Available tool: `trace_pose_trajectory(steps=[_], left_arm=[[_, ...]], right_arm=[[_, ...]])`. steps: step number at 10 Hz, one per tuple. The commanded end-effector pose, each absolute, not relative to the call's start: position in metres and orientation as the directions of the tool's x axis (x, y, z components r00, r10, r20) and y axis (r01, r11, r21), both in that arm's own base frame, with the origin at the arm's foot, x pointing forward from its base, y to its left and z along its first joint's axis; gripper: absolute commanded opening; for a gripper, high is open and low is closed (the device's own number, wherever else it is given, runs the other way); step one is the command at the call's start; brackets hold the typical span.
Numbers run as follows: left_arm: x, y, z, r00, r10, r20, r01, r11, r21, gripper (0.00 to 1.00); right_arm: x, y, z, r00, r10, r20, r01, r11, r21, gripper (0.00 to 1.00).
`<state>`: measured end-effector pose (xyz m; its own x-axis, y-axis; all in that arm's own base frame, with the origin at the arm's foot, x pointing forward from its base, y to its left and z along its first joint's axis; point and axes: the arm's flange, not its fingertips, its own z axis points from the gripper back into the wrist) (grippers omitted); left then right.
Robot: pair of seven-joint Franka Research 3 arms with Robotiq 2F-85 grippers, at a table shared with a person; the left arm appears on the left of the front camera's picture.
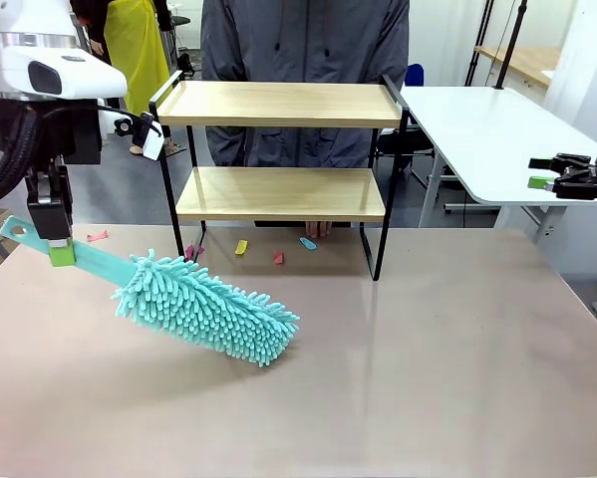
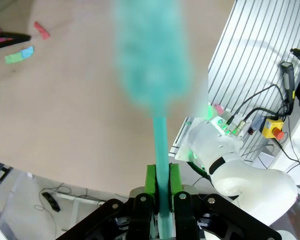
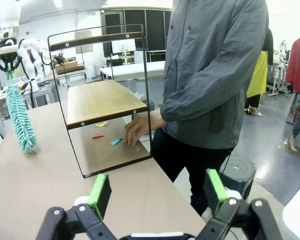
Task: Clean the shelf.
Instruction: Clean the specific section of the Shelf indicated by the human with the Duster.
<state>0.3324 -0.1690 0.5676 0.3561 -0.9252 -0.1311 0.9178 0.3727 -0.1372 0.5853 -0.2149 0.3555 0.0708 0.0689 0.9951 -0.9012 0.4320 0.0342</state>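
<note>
The shelf (image 1: 278, 105), two light wooden boards in a thin black frame, stands at the table's far middle; in the right wrist view the shelf (image 3: 102, 100) is seen end-on. My left gripper (image 1: 58, 247) is shut on the handle of a teal fluffy duster (image 1: 208, 311), whose head hangs low over the table left of centre. In the left wrist view the green pads (image 2: 151, 182) clamp the handle, and the duster head (image 2: 150, 60) is blurred. My right gripper (image 1: 543, 171) hovers open and holds nothing at the far right, its green pads (image 3: 100, 192) wide apart.
A person in a grey jacket (image 1: 303, 40) stands behind the shelf with a hand (image 3: 138, 131) on the table under the lower board. Small coloured scraps (image 1: 278, 257) lie there and near the left frame leg. A second white table (image 1: 477, 129) stands at the right.
</note>
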Motion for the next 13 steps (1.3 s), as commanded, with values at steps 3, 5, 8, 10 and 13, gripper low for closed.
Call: trace_pose_trajectory(steps=[3,5,8,10,13], left_arm=[[0.333,-0.170,0.571,0.364,-0.923,-0.124,0.915,0.379,-0.135,0.13],[0.327,-0.177,0.559,0.387,-0.918,-0.082,0.905,0.396,-0.156,0.13],[0.319,-0.209,0.530,0.521,-0.850,0.074,0.840,0.496,-0.222,0.13],[0.315,-0.237,0.512,0.625,-0.763,0.162,0.777,0.589,-0.224,0.13],[0.314,-0.277,0.489,0.747,-0.615,0.250,0.655,0.746,-0.122,0.13]], right_arm=[[0.586,-0.213,0.358,0.067,0.069,0.995,-0.902,0.430,0.031,1.00],[0.586,-0.213,0.358,0.067,0.069,0.995,-0.902,0.430,0.031,1.00],[0.586,-0.213,0.358,0.067,0.069,0.995,-0.902,0.430,0.031,1.00],[0.586,-0.213,0.358,0.067,0.069,0.995,-0.902,0.430,0.031,1.00],[0.586,-0.213,0.358,0.067,0.069,0.995,-0.902,0.430,0.031,1.00]])
